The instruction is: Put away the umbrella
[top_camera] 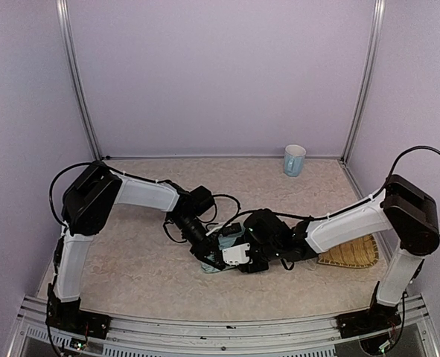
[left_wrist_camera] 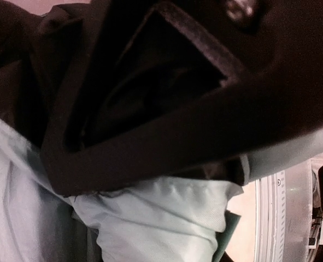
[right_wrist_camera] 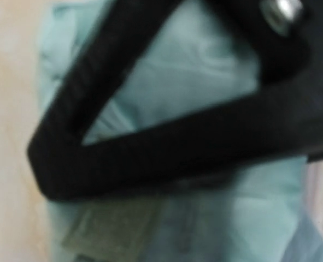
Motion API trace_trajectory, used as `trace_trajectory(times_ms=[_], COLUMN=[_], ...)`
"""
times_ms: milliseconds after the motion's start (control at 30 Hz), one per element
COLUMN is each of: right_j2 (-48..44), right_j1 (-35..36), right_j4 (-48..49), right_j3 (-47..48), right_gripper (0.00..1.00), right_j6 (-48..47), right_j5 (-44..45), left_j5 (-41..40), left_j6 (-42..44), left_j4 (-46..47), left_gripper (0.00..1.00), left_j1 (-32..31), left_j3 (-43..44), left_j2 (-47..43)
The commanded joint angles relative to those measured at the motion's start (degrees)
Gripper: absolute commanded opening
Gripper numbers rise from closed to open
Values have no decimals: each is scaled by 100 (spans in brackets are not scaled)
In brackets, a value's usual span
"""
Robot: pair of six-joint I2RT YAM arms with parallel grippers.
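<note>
Left gripper [top_camera: 208, 253] and right gripper [top_camera: 240, 257] sit nose to nose on the umbrella [top_camera: 227, 239], a crumpled mint bundle on the table [top_camera: 130, 275], well to the near side of the mug [top_camera: 295, 159] and to its left. From above, both sets of fingers are buried under the wrists and dark cables [top_camera: 227, 204], so their gap cannot be read, and only scraps of fabric show. A woven mat [top_camera: 351, 253] also lies nearer than the mug, to its right, with its left edge behind the right arm. From the left wrist, one black finger [left_wrist_camera: 150, 158] presses into the cloth, with mint folds bunched tight below it and black lining [left_wrist_camera: 19, 82] above. The other finger is hidden by fabric, and the jaws look pinched on that bunch. From the right wrist, which is blurred, one black finger [right_wrist_camera: 177, 147] lies across mint fabric with a grey-green tab [right_wrist_camera: 106, 232] below it. Its partner is out of frame, so I cannot tell whether this gripper is apart or clamped. Shaft and handle cannot be made out in any view.
</note>
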Motion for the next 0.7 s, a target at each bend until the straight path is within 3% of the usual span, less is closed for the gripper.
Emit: trace_trajectory(times_ms=[0, 200, 500, 667], right_j2=[455, 475, -70, -491], right_j1=[-48, -73, -215, -330], right_j4=[-495, -691, 100, 854], right_j3=[121, 191, -95, -407], right_gripper=[33, 2, 0, 0], right_j6=[-93, 70, 495, 620], right_j5=[279, 263, -109, -93], left_j5=[-664, -904, -1397, -1729], left_j6=[243, -280, -802, -945], left_j4=[-916, 205, 3095, 3921], left_gripper=[7, 37, 80, 86], left_j1=[-229, -89, -66, -30], left_j3=[-451, -755, -2057, -2597], left_j2=[584, -16, -1668, -2228])
